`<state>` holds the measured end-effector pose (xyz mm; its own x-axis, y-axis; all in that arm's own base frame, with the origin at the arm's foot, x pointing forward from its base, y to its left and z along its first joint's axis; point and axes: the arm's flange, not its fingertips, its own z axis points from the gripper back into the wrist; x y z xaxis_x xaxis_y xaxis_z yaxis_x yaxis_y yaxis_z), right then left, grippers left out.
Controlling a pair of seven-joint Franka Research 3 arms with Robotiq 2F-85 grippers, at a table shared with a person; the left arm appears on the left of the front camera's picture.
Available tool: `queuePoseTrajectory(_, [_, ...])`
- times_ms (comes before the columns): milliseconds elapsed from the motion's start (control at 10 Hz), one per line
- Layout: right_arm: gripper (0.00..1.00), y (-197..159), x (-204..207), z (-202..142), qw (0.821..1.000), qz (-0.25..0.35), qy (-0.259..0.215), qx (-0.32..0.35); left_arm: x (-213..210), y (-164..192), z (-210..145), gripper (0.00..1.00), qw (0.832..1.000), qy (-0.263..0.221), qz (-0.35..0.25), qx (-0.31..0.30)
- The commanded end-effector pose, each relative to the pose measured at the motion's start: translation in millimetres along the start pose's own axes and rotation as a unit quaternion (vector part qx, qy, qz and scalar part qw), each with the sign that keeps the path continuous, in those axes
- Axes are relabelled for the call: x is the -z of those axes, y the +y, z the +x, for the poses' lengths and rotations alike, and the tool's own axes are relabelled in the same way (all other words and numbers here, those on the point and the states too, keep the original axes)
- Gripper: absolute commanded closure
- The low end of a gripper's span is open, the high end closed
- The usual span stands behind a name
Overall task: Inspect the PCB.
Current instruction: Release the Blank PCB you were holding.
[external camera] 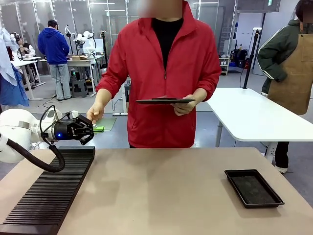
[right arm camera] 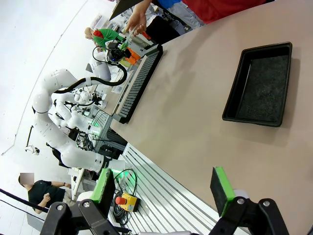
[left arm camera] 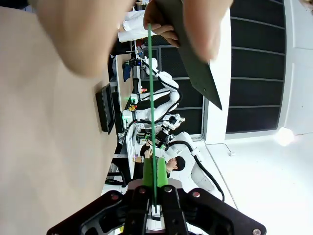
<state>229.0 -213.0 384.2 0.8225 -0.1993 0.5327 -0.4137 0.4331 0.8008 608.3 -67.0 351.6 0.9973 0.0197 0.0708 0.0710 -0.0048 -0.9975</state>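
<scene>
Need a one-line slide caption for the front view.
Left gripper shut on the PCB, a person's hand by its far end; black tray on the table.

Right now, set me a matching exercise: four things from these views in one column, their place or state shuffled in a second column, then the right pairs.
Column one
1. PCB
2. black tray
3. right pincer
4. dark tablet

Column two
A. lying on the table, on the robot's right side
B. open, holding nothing
C. clamped in the shut left pincer, raised off the table
D. held flat in the person's hand

Pairs: 1-C, 2-A, 3-B, 4-D
</scene>
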Motion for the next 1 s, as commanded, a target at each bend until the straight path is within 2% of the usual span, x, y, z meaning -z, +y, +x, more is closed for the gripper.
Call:
queuePoseTrajectory(0, [0.00, -0.2, -0.8, 1.3, 1.000, 0.003, -0.005, -0.009, 2.0, -2.5, -0.9, 0.97, 1.000, 0.000, 0.006, 0.001])
queuePoseTrajectory(900, [0.00, -0.2, -0.8, 1.3, 1.000, 0.003, -0.005, -0.009, 2.0, -2.5, -0.9, 0.97, 1.000, 0.000, 0.006, 0.001])
